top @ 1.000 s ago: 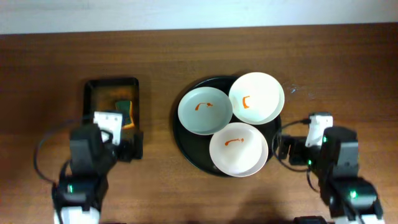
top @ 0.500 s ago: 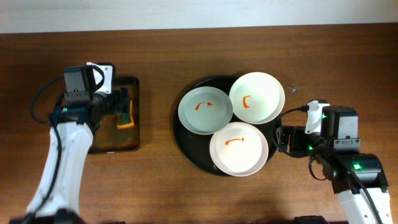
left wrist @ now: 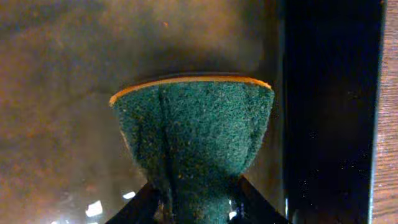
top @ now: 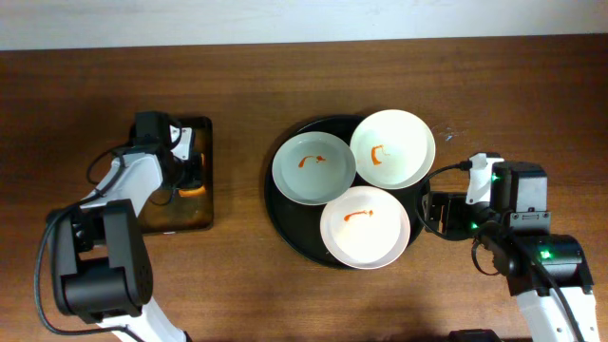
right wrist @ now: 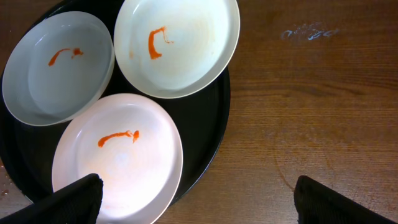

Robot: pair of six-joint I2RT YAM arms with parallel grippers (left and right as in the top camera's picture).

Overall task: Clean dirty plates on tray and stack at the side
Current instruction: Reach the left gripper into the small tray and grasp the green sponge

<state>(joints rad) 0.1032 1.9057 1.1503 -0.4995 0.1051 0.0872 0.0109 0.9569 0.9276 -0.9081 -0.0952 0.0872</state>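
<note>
Three white plates lie on the round black tray [top: 275,205], each with an orange smear: a left plate [top: 313,168], a far right plate [top: 391,148] and a near plate [top: 365,227]. The right wrist view shows them as well, left plate [right wrist: 59,74], far plate [right wrist: 177,43] and near plate [right wrist: 118,155]. My right gripper [top: 429,214] stands open at the tray's right rim, holding nothing [right wrist: 198,190]. My left gripper [top: 190,171] is down in the small rectangular tray. Its fingers [left wrist: 146,202] pinch a green sponge [left wrist: 193,130] with an orange backing.
The dark rectangular tray [top: 152,217] sits at the left of the wooden table, its wet brown floor [left wrist: 62,93] under the sponge. Bare wood [right wrist: 311,112] lies right of the black tray, with a faint white scuff [right wrist: 308,32].
My left arm came down into the rectangular tray and its jaws closed onto the sponge. The right gripper stayed nearly still.
</note>
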